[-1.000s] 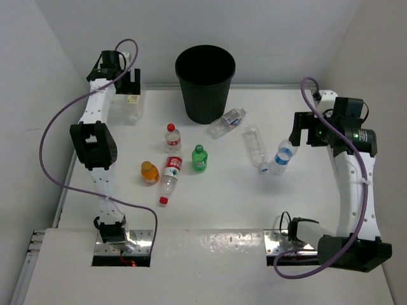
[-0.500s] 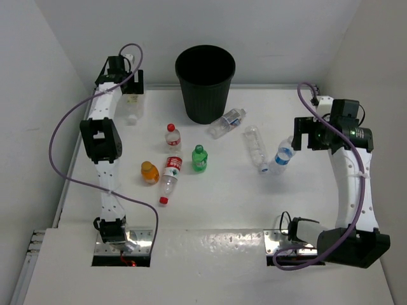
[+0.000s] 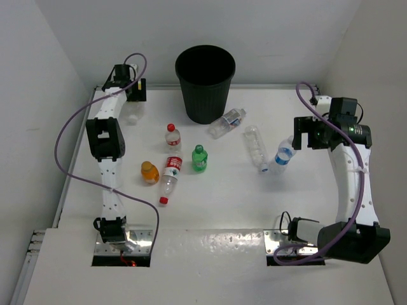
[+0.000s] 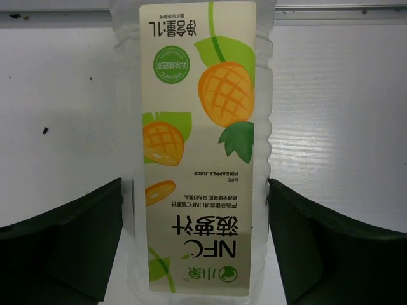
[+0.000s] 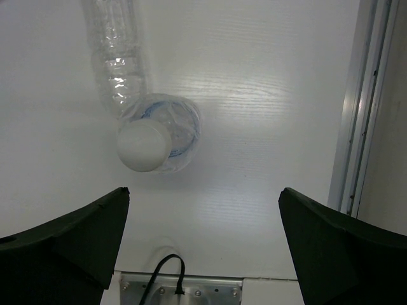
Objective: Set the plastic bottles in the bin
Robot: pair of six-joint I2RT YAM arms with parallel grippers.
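We have juice bottle (image 4: 197, 159), left of bin (image 3: 205, 82), lengthwise between spread left fingers (image 4: 63, 248), ungripped; right fingers (image 5: 63, 241) spread too.

Table (image 5: 254, 95): white, smooth, faint wood grain, soft sheen.
Bin (image 3: 205, 95): black plastic, matt, ribbed wall.
Juice bottle (image 4: 264, 95): clear plastic; label (image 4: 197, 190) glossy, printed.
Left fingers (image 4: 63, 248): dark, matt.
Base plates (image 3: 275, 241): bare shiny metal.

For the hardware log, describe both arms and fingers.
The left arm and right arm are white links with black joint housings. A purple cable loops along each. The fingers are black wedges. A green light glows near the right wrist.
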